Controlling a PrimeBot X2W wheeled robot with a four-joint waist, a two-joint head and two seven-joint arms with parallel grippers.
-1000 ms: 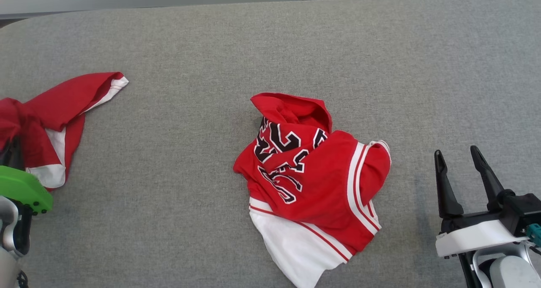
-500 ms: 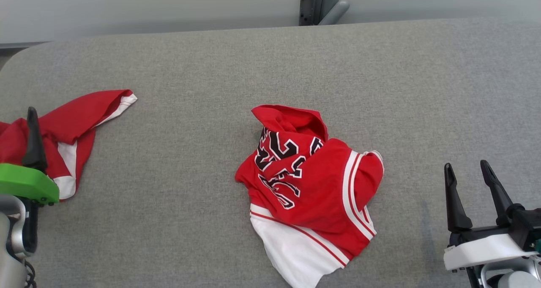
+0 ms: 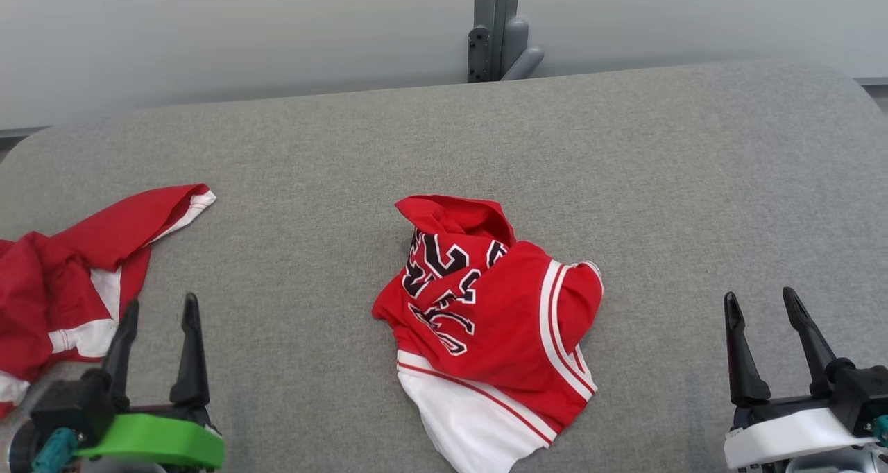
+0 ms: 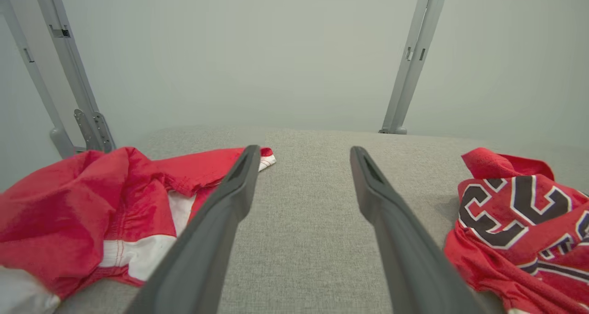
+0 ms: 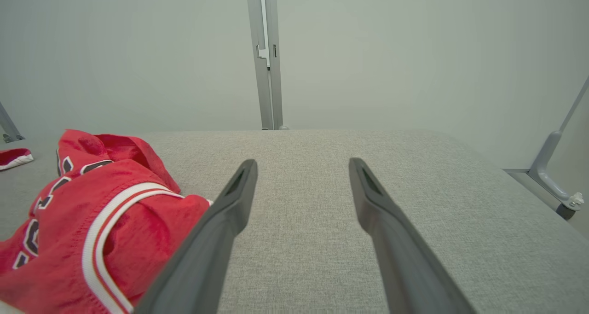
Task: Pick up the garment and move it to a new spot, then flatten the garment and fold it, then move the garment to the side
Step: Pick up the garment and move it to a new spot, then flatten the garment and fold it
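Observation:
A crumpled red garment (image 3: 485,320) with black-and-white lettering and white trim lies in a heap at the middle of the grey padded table (image 3: 312,182). It also shows in the left wrist view (image 4: 520,212) and the right wrist view (image 5: 92,199). My left gripper (image 3: 161,303) stands open at the lower left, well to the left of the heap, with nothing between its fingers (image 4: 230,199). My right gripper (image 3: 759,296) is open and empty at the lower right, a short way right of the heap's striped edge. Bare table lies between its fingers (image 5: 230,208).
A second red-and-white garment (image 3: 62,279) lies rumpled at the table's left edge, just left of my left gripper, and shows in the left wrist view (image 4: 92,199). A grey metal post (image 3: 496,29) stands behind the table's far edge. The table's corners are rounded.
The head camera has tilted up, so the whole picture has slid down. My left gripper has opened, come off the left-hand garment and drawn back to the lower left. The right gripper has stayed open.

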